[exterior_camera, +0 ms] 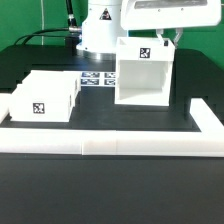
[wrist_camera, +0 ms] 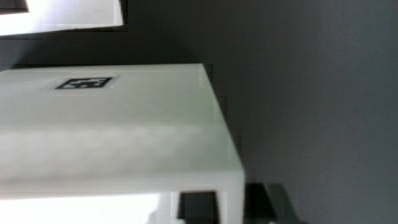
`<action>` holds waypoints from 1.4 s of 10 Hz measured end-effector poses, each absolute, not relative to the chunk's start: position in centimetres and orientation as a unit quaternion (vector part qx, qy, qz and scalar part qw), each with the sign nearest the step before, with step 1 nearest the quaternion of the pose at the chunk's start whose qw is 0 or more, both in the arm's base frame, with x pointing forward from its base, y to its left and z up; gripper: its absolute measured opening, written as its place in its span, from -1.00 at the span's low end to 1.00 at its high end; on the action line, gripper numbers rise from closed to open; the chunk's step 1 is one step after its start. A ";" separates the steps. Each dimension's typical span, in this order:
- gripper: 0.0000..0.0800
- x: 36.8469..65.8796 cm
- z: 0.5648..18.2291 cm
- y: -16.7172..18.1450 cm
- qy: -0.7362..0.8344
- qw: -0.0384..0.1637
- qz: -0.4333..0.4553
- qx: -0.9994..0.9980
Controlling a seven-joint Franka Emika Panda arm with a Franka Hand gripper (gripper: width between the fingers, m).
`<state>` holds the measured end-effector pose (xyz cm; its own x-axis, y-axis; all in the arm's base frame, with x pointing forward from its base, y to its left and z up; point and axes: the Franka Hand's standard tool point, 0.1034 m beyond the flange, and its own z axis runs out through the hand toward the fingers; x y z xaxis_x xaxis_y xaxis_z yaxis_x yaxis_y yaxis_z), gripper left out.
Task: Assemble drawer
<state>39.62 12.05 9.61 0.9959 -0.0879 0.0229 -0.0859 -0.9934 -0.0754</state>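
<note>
The large white drawer housing [exterior_camera: 143,72] stands upright right of the table's middle, its open side facing the exterior camera and a tag on top. Two smaller white trays [exterior_camera: 45,98] sit side by side at the exterior view's left, the nearer one showing a tag. My gripper [exterior_camera: 167,40] is at the top of the housing's right wall. In the wrist view the housing [wrist_camera: 107,130] fills the left part of the picture. My gripper [wrist_camera: 240,206] has one dark finger [wrist_camera: 205,208] inside the wall and one outside, with the wall filling the gap between them.
The marker board [exterior_camera: 96,78] lies flat behind the trays, left of the housing. A long low white rail [exterior_camera: 110,146] edges the table's front and right side. The arm's white base [exterior_camera: 98,35] stands at the back. Another white part [wrist_camera: 63,12] shows in a corner of the wrist view.
</note>
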 end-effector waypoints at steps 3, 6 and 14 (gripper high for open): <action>-0.90 42.1 9.7 11.4 0.019 0.042 -0.020 -0.999; -0.90 46.7 9.6 10.8 0.006 0.050 -0.034 -0.998; -0.89 52.4 9.8 9.8 -0.047 0.054 -0.081 -0.994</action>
<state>52.43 9.78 9.78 0.9824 0.0855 0.1662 0.1029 -0.9897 -0.0994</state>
